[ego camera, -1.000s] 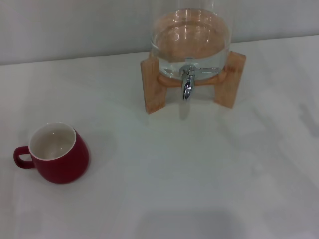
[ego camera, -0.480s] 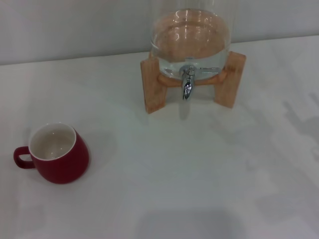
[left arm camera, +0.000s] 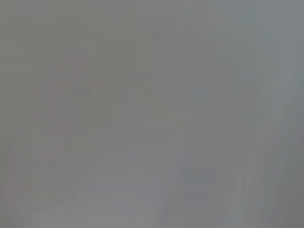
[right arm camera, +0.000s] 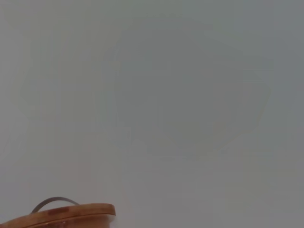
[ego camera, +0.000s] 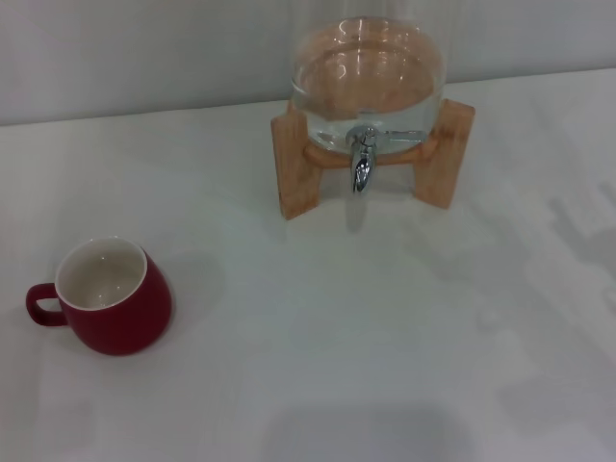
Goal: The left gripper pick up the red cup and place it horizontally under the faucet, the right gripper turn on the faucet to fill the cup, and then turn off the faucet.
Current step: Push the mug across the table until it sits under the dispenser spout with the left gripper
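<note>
The red cup [ego camera: 111,300] stands upright on the white table at the near left in the head view, cream inside showing, its loop handle [ego camera: 40,304] pointing left. The chrome faucet [ego camera: 362,162] hangs spout-down from the clear glass dispenser [ego camera: 369,82] on a wooden stand [ego camera: 296,166] at the back centre. Nothing stands under the spout. Neither gripper shows in any view. The left wrist view is plain grey. The right wrist view shows grey wall and a wooden lid edge [right arm camera: 71,213] at its border.
The white table [ego camera: 366,327] runs wide between the cup and the stand. A grey wall [ego camera: 144,48] rises behind the table. A faint shadow lies on the table at the right edge [ego camera: 587,231].
The cup and dispenser have not moved. A faint shadow on the table's right side has shifted and grown over the last second.
</note>
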You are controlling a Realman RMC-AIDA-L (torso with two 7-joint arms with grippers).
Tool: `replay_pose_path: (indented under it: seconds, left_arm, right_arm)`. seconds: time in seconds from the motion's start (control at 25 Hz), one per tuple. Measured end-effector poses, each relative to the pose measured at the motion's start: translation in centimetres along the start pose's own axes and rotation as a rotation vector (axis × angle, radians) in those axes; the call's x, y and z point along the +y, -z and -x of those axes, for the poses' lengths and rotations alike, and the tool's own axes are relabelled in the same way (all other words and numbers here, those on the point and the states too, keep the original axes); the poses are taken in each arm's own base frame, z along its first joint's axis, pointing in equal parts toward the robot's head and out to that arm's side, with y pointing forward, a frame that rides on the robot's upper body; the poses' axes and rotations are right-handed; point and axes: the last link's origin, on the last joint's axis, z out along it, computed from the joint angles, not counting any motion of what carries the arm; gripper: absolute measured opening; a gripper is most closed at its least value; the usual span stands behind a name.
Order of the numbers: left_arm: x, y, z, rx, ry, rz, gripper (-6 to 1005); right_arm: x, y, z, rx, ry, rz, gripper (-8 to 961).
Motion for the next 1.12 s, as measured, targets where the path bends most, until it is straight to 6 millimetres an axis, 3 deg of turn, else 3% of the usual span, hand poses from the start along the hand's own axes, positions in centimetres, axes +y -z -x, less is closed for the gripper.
replay_pose_path:
  seconds: [1.12]
  left_arm:
    - [2.1, 3.1, 2.3, -0.12, -0.032, 0.15, 883]
  right_arm:
    - [0.5, -0.2, -0.2, 0.01, -0.02, 0.028, 843]
